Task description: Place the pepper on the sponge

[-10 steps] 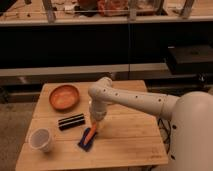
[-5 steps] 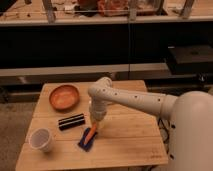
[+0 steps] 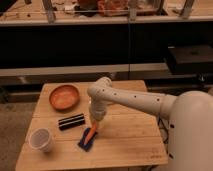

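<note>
**On the bench: pepper lying against the sponge**

On the wooden bench (image 3: 127, 142), near its front edge, we saw a blue sponge (image 3: 84, 145) lying flat, with an orange pepper (image 3: 91, 134) resting on it. The pepper was tilted, its lower end on the sponge and its upper end reaching up towards the end effector (image 3: 94, 125). The end effector hung directly above the sponge, pointing down at the top of the pepper, and appeared to touch it. We could not tell whether it was clenched on the pepper or released, since the white wrist hid that part from us.

The white arm (image 3: 130, 99) came in from the robot's bulky body (image 3: 192, 132) at the right of the view. It ran across over the bench and bent sharply down at a rounded joint above the sponge.

Near the sponge, to the left of the view and a little farther back, we noted a dark block (image 3: 71, 121) lying flat. An orange bowl (image 3: 64, 97) stood farther back on the left part of the bench, well apart from the sponge. A white cup (image 3: 41, 140) stood upright near the front left corner. None of these three touched the sponge or one another.

Behind the bench we saw dark shelving, with a black box (image 3: 192, 57) on the right.
</note>
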`<state>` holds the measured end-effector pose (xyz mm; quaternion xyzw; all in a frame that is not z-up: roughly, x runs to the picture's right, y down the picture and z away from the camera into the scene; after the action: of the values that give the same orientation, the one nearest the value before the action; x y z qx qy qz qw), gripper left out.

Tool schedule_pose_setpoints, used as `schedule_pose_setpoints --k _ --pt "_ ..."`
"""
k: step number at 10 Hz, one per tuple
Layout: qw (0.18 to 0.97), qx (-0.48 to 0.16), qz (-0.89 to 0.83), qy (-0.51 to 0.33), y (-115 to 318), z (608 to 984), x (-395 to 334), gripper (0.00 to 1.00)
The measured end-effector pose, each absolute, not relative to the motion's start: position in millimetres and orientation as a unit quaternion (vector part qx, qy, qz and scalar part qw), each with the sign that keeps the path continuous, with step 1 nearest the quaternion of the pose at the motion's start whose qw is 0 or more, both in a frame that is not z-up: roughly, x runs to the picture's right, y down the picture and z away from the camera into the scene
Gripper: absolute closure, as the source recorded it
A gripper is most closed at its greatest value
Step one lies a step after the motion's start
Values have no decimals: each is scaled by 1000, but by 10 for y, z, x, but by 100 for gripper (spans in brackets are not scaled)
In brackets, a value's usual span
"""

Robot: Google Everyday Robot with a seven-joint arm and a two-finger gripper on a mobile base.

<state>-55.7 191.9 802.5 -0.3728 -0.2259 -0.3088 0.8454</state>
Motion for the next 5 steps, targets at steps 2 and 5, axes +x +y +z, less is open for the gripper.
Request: schedule_pose_setpoints --k 2,5 --pt "845 -373 -310 -225 1928 8035 -557 87" --pt "844 -362 -322 -229 1938 8039 -615 56"
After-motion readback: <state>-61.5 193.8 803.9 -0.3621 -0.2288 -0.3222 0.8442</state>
